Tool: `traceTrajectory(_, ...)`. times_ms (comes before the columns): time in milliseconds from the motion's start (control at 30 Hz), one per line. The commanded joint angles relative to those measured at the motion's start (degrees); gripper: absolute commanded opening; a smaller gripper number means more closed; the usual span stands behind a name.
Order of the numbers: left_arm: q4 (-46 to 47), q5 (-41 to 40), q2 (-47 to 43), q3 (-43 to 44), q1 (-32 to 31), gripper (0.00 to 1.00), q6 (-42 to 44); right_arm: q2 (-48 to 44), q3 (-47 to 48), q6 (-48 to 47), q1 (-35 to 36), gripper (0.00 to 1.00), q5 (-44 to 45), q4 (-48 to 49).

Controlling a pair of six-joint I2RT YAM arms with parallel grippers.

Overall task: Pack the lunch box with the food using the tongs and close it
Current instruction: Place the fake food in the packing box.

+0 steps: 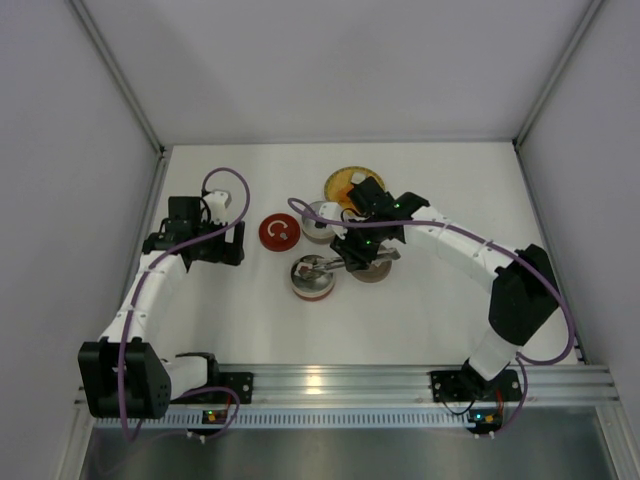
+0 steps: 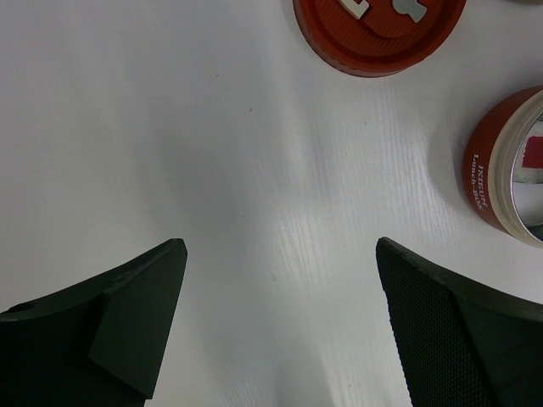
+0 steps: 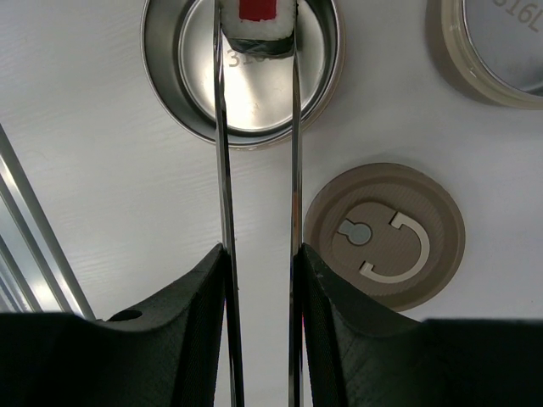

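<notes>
My right gripper (image 3: 259, 254) (image 1: 354, 250) is shut on the silver tongs (image 3: 222, 170) (image 1: 324, 264), pressing both arms together. At the tongs' tips a piece of food (image 3: 257, 24), white with a red top and a dark band, is pinched low inside the steel bowl of the red lunch box (image 3: 161, 59) (image 1: 312, 285) (image 2: 488, 170). Its red lid (image 1: 278, 231) (image 2: 379, 38) lies flat on the table to the left. Orange food (image 1: 356, 180) lies on the yellow plate. My left gripper (image 2: 280, 246) (image 1: 234, 243) hangs open over bare table, left of the red lid, holding nothing.
A beige container (image 1: 318, 222) (image 3: 492, 51) stands behind the red lunch box, and its beige lid (image 3: 384, 236) (image 1: 374, 268) lies flat under my right wrist. The yellow woven plate (image 1: 338, 183) is at the back, partly hidden by my right arm. An aluminium rail (image 1: 340, 380) runs along the near edge.
</notes>
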Motion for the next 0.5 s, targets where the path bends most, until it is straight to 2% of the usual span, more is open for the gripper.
traceTrajectory(0, 2.04, -0.39, 0.29, -0.5, -0.13, 0.98, 0.43, -0.32, -0.05, -0.08, 1.37, 0.06, -2.44, 4.82)
traceTrajectory(100, 2.13, -0.39, 0.37, -0.94, -0.13, 0.98, 0.51, -0.49, -0.75, -0.35, 1.63, 0.1, -2.44, 5.08)
traceTrajectory(333, 2.13, -0.22, 0.37, -0.76, -0.13, 0.98, 0.51, -0.58, -1.2, -0.44, 1.9, 0.31, -2.18, 4.91)
traceTrajectory(467, 2.04, -0.04, 0.46, -0.59, -0.13, 0.98, 0.43, -0.93, -1.02, -0.35, 1.9, 0.39, -2.01, 4.73)
